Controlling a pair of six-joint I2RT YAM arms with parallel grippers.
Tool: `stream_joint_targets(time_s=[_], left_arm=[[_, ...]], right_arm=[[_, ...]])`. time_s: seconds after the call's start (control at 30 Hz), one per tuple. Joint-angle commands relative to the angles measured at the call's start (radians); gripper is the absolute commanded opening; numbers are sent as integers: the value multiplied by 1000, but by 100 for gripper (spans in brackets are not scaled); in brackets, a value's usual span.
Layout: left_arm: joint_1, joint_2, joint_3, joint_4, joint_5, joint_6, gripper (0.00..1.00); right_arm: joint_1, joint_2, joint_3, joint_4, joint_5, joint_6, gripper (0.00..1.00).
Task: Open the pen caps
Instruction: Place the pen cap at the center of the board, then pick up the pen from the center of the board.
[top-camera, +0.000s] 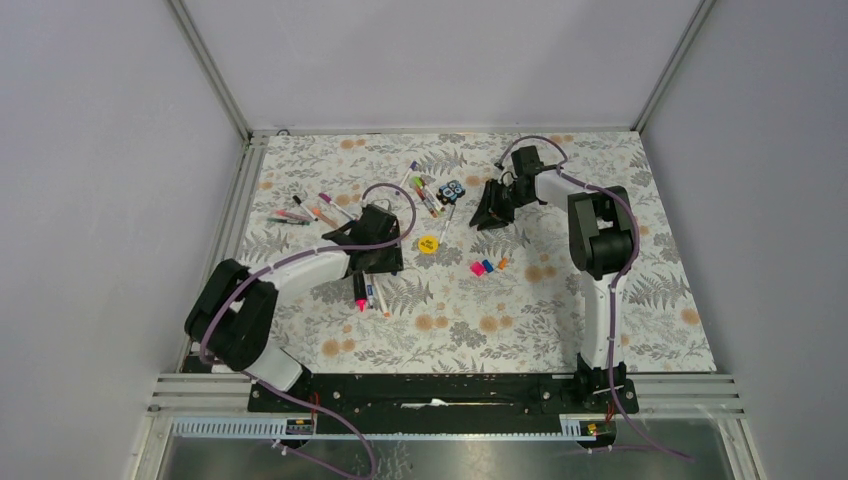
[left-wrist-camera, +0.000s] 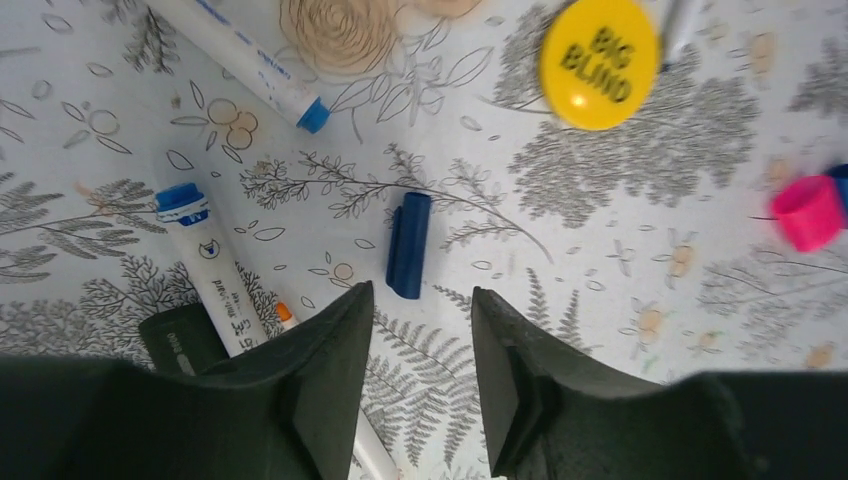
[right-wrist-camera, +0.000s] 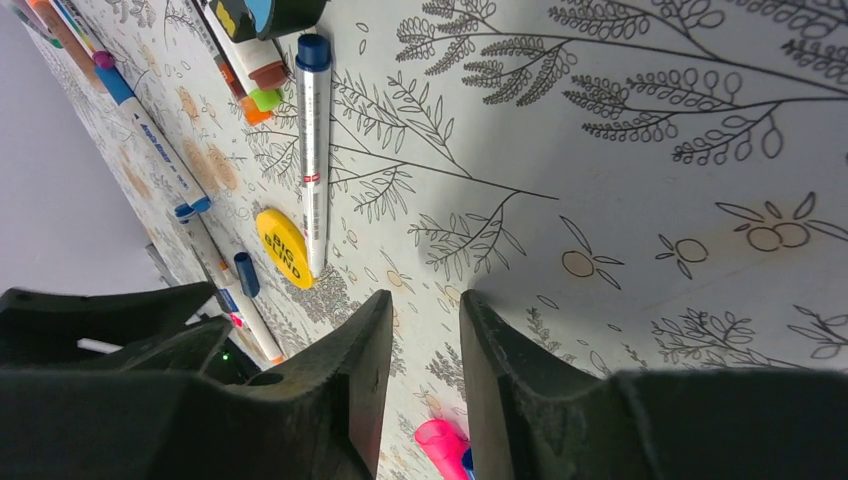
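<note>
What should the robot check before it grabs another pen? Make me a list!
1. Left hand empty: ok, fingers apart, nothing between them.
2. Right hand empty: ok, apart and empty too.
3. Blue cap off its pen: ok, it lies loose by itself.
4. A capped pen to open next: not the dark-blue-ended pen in the right wrist view, it is already open.
5. That pen free of the yellow disc: cannot tell, its far end lies right beside the disc.
</note>
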Motion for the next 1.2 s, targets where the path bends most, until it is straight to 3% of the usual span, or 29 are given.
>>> stream_joint_targets(time_s=[0.0,0.13,0.3,0.43,0.57,0.67,0.77,0.83,0.9,1.17], left_arm=[[6,-141,42,30,-22,44,49],[9,-222,21,40,-36,76,58],[24,-337,-31,71,-43,80,72],[53,-418,-83,104,-53,46,98],[106,-472,-139,141,-24,-20,99],[145,-491,-172,186,38,-49,99],[167,-488,-174,198,72,-68,99],[178,-475,-164,189,75,-70,99],[188,-455,-149,173,69,-72,99],[210,-229,13,11,-19,-126,94]], right_arm=[[5,-64,13,-21,48,-39,38],[5,-132,-8,-19,13,-96,41],[5,-260,-41,-78,-145,-317,46],[4,-410,-113,-126,-215,-517,48],[-6,-612,-252,-105,-223,-653,56],[-56,-783,-402,-10,-271,-688,73],[-134,-965,-629,191,-358,-651,97],[-180,-1071,-755,287,-404,-631,100],[-214,-1100,-801,268,-453,-637,100],[-340,-1135,-886,290,-457,-625,100]])
